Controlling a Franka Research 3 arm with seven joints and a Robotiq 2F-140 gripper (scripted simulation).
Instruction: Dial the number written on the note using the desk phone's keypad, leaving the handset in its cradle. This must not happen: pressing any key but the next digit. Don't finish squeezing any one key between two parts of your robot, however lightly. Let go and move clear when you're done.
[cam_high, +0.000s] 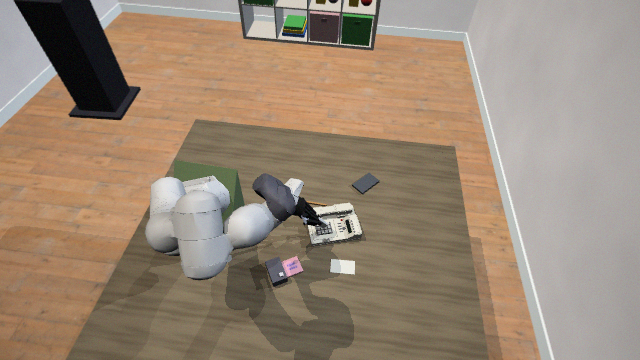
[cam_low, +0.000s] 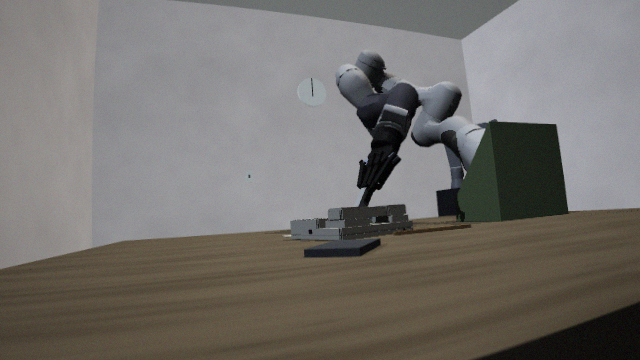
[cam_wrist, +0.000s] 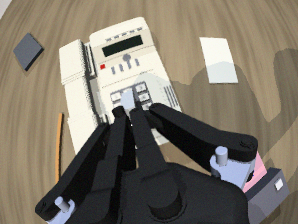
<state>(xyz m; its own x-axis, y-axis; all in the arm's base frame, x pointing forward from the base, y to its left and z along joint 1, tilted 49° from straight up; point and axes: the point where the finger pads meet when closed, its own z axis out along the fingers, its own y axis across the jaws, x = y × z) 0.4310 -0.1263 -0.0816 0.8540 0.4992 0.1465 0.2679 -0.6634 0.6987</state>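
Observation:
A cream desk phone (cam_high: 349, 228) (cam_low: 320, 229) (cam_wrist: 150, 60) lies on the brown table top. Its handset (cam_high: 338, 207) (cam_wrist: 73, 83) rests in the cradle along one side. My gripper (cam_high: 320, 223) (cam_low: 365, 199) (cam_wrist: 130, 100) is shut, with both fingertips together and nothing between them. The tips point down onto the keypad (cam_wrist: 144, 91) at its upper left keys. I cannot tell whether they touch a key. A pink note (cam_high: 293, 265) (cam_wrist: 254, 177) with dark writing lies in front of the phone. A plain white paper (cam_high: 342, 266) (cam_wrist: 218, 60) lies beside it.
A small dark box (cam_high: 275, 270) (cam_wrist: 274, 193) sits against the pink note. A flat dark slab (cam_high: 365, 183) (cam_low: 342, 247) (cam_wrist: 28, 51) lies beyond the phone. A pencil (cam_wrist: 60, 141) (cam_low: 432, 229) lies beside the handset. A green block (cam_high: 207, 172) (cam_low: 515, 172) stands at my arm's base.

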